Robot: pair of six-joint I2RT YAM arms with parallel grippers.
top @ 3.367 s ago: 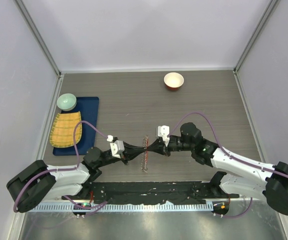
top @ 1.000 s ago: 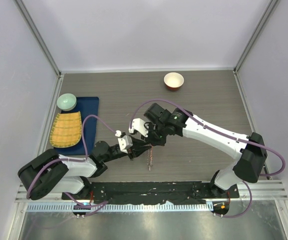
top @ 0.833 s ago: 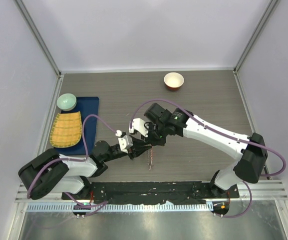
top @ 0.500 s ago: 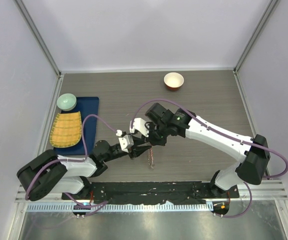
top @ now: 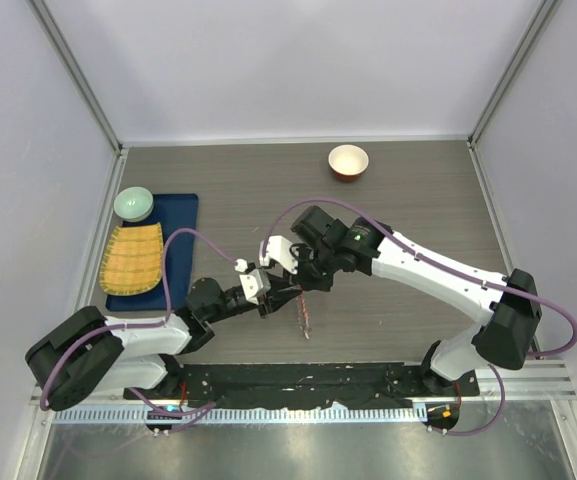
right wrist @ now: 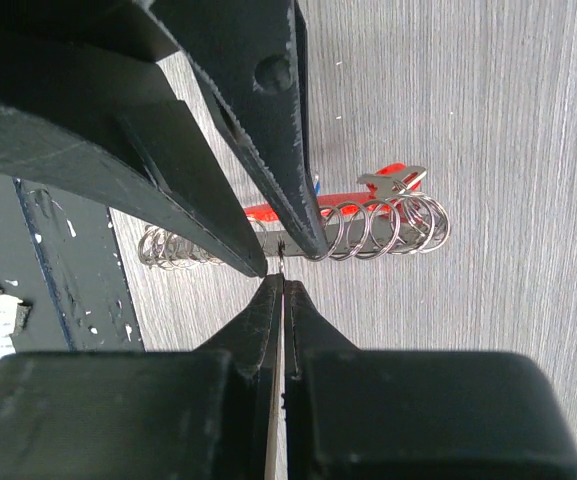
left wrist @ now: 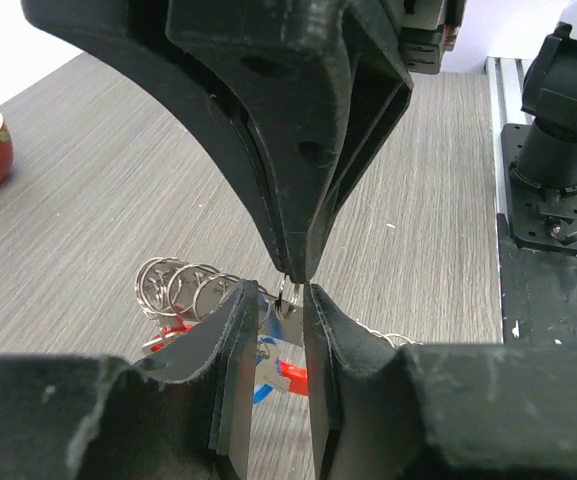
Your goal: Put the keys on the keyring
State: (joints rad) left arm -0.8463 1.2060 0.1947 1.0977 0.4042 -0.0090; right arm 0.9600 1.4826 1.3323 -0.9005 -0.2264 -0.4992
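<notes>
Left wrist view: the left pincer [left wrist: 281, 300] stood up from the bottom edge with its jaws a narrow gap apart. The right pincer [left wrist: 293, 266] pointed down from the top edge, its tips drawn together directly above that gap.
Small silvery ring [left wrist: 288, 293]: it was pinched at the very tip of the right pincer and hung in the mouth of the left pincer's gap, between the two jaws.
Left pincer's hold: a sliver of silvery metal sat between the jaws just under the ring. Whether they pressed on it or only straddled it could not be told.
Keyring [right wrist: 373, 228]: in the right wrist view its coil of silvery loops and red bar lay just beyond the meeting tips. It stretched across the middle of the frame from centre-left to centre-right, crosswise to the right pincer's fingers.
Top external view: the cluster showed as a short streak running from where the pincers met, at frame centre, down toward the bottom edge over the desk [top: 418, 200]. Whether it rested on the desk or dangled was unclear.
Keys [left wrist: 286, 378]: only scraps were visible, a blue and a red bit low behind the left jaws. Single keys could not be told apart.
Nearer arm: both met at the ring; the right had it and the left bracketed it.
Deciding relation: the ring probably had to stay centred in the left gap, its long cluster trailing away below, for the left jaws to take it.
</notes>
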